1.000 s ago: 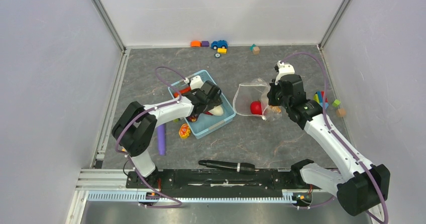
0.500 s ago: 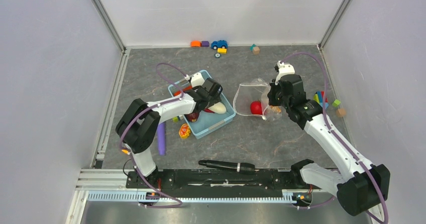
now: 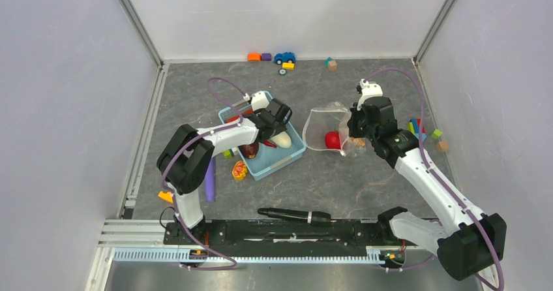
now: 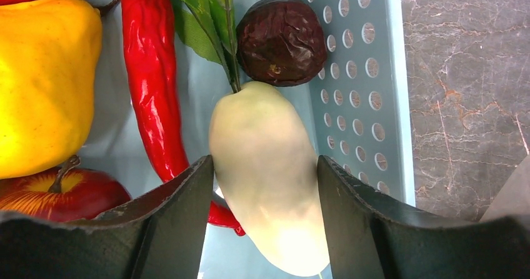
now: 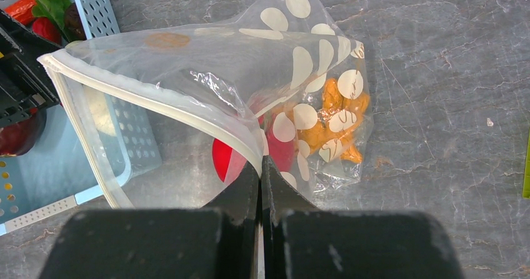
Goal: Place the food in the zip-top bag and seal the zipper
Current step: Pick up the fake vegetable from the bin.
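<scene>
The white oblong [image 4: 262, 191] is straddled by the wide-spread left tool [image 4: 264, 164]; the zip-top bag [image 5: 187, 66] is pinched at its mouth edge by the right tool [image 5: 260, 166].

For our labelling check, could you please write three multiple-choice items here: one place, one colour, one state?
1. The right gripper is: A) open B) shut on the bag C) out of view.
2. The white food lies: A) in the bag B) beside the basket C) in the basket.
3. The chili is: A) red B) green C) yellow.
Answers: B, it pinches the bag's mouth edge; C, holed basket walls surround it; A, plainly red beside the white food.
</scene>
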